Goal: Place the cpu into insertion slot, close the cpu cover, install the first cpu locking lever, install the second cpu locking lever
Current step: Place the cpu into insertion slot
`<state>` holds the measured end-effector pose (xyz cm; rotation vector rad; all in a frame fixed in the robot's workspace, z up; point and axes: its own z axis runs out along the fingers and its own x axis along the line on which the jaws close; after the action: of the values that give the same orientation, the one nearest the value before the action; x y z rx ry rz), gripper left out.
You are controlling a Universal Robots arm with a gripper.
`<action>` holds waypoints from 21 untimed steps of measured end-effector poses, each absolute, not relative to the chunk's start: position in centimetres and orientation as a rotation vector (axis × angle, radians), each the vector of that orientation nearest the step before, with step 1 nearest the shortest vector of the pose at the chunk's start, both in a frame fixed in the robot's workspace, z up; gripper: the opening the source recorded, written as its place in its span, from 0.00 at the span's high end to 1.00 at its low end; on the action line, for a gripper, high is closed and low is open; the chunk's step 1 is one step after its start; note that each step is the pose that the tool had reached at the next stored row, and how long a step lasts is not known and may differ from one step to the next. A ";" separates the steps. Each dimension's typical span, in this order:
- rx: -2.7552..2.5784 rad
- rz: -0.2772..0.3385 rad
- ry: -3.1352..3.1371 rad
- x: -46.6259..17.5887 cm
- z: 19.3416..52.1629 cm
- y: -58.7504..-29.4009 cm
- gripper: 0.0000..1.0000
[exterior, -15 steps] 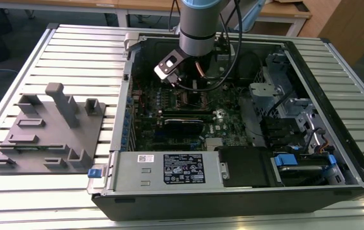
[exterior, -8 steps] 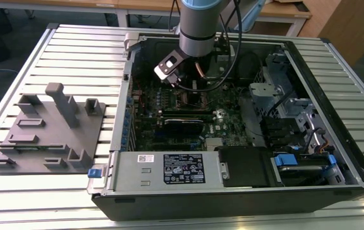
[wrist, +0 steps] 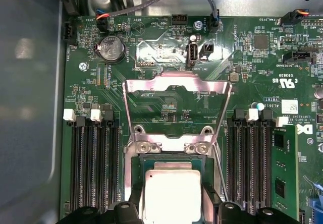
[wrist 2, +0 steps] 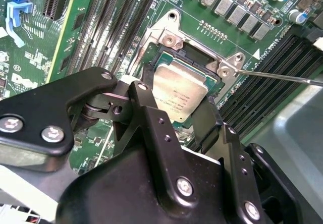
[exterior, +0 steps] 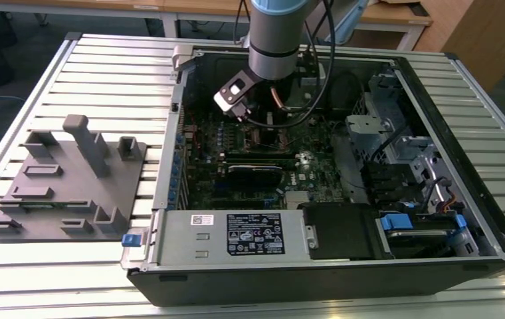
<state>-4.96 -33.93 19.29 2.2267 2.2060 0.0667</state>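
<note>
You see a thick grey cylindrical arm tube (exterior: 273, 53) with a light blue ring (exterior: 279, 6) at its top, and thin black cables (exterior: 329, 40) hang beside it. Your matte black metal gripper (wrist 2: 179, 110) is made of rounded link plates (wrist 2: 45, 103), joined with round silver screws (wrist 2: 52, 133).

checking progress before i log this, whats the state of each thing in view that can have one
cpu: lying flat in the slot
slot: filled, not covered
cover: flipped open, standing up off the slot
lever: unlatched, sticking out free
claw: low over the cpu, grip unclear
case: on its side, side panel off
</note>
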 end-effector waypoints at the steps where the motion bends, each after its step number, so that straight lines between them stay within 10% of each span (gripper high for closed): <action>1: 2.227 0.067 2.206 -5.0 19.2 -33.9 0.46; 21: 2.227 0.066 2.206 -5.0 19.1 -33.9 0.46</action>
<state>-4.97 -33.94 19.09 2.2267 2.2059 0.0660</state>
